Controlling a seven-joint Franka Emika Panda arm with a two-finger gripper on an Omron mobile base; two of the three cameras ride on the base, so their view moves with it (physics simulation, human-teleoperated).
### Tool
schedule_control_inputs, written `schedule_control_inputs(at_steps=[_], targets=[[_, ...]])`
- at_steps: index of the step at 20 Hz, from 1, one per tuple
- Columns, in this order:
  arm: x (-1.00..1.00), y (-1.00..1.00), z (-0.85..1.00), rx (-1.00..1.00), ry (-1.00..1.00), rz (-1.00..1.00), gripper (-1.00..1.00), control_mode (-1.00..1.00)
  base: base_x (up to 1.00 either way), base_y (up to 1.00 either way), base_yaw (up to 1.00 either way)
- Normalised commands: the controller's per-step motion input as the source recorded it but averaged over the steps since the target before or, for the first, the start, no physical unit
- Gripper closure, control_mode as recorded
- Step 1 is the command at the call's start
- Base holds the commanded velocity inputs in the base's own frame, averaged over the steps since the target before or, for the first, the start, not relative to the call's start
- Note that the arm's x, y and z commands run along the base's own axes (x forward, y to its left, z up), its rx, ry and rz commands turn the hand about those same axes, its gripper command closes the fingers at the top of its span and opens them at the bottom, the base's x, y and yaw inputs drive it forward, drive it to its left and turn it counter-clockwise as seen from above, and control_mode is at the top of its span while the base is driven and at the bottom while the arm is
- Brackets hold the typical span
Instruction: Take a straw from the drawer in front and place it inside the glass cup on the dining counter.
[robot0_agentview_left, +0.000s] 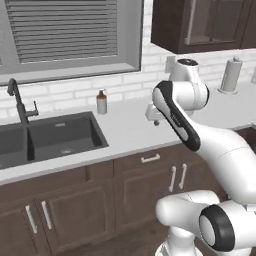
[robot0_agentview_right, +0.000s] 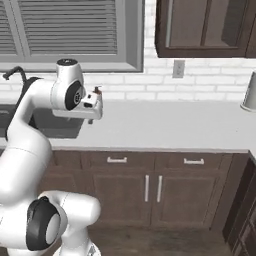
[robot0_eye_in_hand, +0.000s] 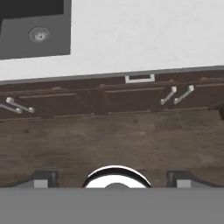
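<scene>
In the hand view the sink (robot0_eye_in_hand: 35, 33) sits at upper left, cut by the frame edge. The shut drawer (robot0_eye_in_hand: 140, 79) lies at upper centre under the white table (robot0_eye_in_hand: 144, 35); any contents stay hidden. The hand (robot0_eye_in_hand: 114, 179) at the bottom looks spread, fingertips (robot0_eye_in_hand: 41, 179) far apart and empty.

My two base cameras behind the arm, left and right, facing the sink worktop (robot0_agentview_left: 125, 125), both sharing the drawer (robot0_agentview_left: 150, 159), hand camera looking straight down from above it
</scene>
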Motion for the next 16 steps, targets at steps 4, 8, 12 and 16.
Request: schedule_control_inputs(at_steps=[4, 8, 12, 16], targets=[[0.00, 0.00, 0.00, 0.00, 0.00, 0.00, -1.00, 1.00, 0.00, 0.90, -0.54], [0.00, 0.00, 0.00, 0.00, 0.00, 0.00, -1.00, 1.00, 0.00, 0.82, -0.56], [0.00, 0.00, 0.00, 0.00, 0.00, 0.00, -1.00, 1.00, 0.00, 0.73, -0.58], [0.00, 0.00, 0.00, 0.00, 0.00, 0.00, -1.00, 1.00, 0.01, 0.72, -0.58]])
